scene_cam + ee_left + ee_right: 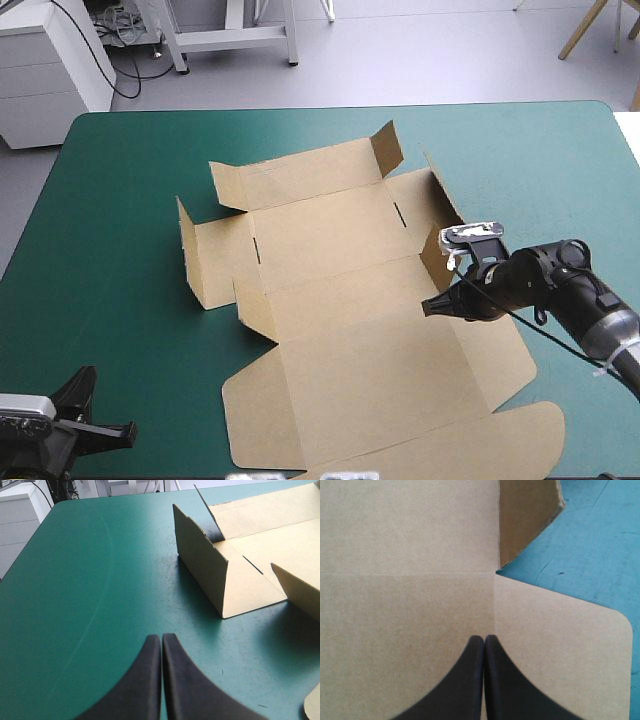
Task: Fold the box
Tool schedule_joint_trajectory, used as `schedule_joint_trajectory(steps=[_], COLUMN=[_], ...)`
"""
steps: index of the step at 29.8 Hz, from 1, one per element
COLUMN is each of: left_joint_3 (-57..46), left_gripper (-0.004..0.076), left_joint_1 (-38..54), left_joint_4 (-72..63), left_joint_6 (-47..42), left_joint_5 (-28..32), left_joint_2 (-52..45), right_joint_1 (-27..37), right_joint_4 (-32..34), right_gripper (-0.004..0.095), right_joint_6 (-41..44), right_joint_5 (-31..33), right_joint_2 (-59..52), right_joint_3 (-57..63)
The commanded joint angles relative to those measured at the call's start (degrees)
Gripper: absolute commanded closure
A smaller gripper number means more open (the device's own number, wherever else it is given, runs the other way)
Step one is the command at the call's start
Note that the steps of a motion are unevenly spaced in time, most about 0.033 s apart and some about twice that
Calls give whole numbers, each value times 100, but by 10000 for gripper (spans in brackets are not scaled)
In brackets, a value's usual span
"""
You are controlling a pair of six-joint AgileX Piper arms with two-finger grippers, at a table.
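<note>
**A:** Start with the biggest thing. Where does the box lie?

**B:** The table (110,190) has a teal-green cover, and the box (350,330) is a cut brown sheet spread across its middle. It reaches almost to the near edge. Most of it lies flat. The big panel with rounded corners, nearest the robot, is flat on the cover.

**A:** Is anything raised?

**B:** Yes. The left wall (200,555) stands upright with a fold in it, and the right wall (443,205) is up as well. At the far side a corner flap (388,150) tilts upward.

**A:** And the right gripper?

**B:** The right gripper (484,637) is over the box's right side, above flat board. Its black fingers are pressed together into one pointed arch, with no board between them. Just ahead of the tips two creases meet. Beyond that, to one side, a raised flap (525,520) stands up, and a rounded flap (570,645) lies flat beside the fingers. The tips do not touch the board.

**A:** And the left gripper?

**B:** The left gripper (161,636) is near the table's near left corner, over bare cover and well apart from the box. Its fingers are also closed tip to tip and hold nothing. The box's left wall stands ahead of it, off to one side.
</note>
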State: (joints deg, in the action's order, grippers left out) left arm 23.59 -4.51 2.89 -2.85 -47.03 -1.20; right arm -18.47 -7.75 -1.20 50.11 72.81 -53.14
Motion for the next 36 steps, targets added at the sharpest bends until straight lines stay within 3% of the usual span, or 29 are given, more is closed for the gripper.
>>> schedule_joint_trajectory(steps=[1,17,29,36], left_joint_3=[116,116,116,116], left_gripper=[734,734,734,734], left_joint_1=[-51,-51,-51,-51], left_joint_4=[-25,-25,-25,-25], left_joint_6=[-18,-18,-18,-29], left_joint_5=[448,448,448,448], left_joint_2=[-61,-61,-61,-61], right_joint_1=[-13,-13,-13,-13], right_joint_4=[-29,-18,311,604], right_gripper=[927,927,927,927], right_joint_6=[-18,-18,233,594], right_joint_5=[-102,-27,1010,1328], right_joint_2=[-156,-230,-1131,-1492], right_joint_3=[-118,-238,-1668,-1786])
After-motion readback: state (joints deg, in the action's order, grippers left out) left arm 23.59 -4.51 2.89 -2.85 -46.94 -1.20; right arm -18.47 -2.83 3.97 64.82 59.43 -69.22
